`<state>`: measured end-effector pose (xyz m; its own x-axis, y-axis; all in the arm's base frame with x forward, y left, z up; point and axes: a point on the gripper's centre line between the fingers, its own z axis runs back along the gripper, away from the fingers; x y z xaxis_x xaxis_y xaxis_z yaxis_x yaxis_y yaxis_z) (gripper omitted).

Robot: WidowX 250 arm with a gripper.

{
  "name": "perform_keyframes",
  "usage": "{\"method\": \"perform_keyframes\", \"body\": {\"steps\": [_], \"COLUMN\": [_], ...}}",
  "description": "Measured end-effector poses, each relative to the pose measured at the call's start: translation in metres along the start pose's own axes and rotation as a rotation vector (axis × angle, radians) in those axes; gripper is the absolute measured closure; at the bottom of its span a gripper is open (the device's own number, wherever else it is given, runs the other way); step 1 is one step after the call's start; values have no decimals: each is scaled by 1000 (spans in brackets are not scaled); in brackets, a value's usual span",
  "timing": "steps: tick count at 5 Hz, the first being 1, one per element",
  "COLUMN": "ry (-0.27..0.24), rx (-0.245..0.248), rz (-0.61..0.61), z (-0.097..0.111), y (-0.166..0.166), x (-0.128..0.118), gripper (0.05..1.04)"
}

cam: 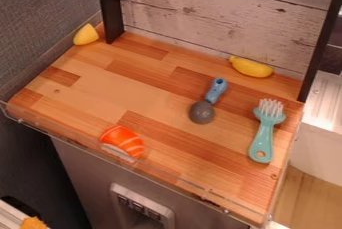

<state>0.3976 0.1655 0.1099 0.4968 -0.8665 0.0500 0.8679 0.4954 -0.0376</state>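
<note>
Spoon-like utensil lies on the wooden tabletop, around the middle; dark round end toward the front edge, blue handle toward the back panel. Looks set down flat so the handle is free to grab. Gripper: can't tell if open, closed or holding something, so can't place items relative to it either.

Next out, teal brush, well apart from the utensil, near the right edge in view. Bristles point to the back, handle to the front; lying flat probably keeps it steady.

Yellow banana on its side by the back panel, which likely limits rolling. Orange sushi piece just inside the clear guard at the front; guard presumably stops things sliding off. Yellow wedge in the far left corner, beside the black post, out of the middle area.
</note>
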Motion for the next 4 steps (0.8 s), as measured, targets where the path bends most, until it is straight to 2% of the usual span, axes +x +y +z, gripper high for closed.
{"method": "perform_keyframes", "body": {"steps": [1, 2, 3, 4], "ry": [9, 33, 68, 81], "rx": [0, 5, -11, 0], "rz": [1, 66, 257, 390], "z": [-1, -7, -18, -10], "y": [0, -1, -12, -20], "x": [-3, -10, -19, -23], "gripper": [1018, 1018, 992, 836]}}
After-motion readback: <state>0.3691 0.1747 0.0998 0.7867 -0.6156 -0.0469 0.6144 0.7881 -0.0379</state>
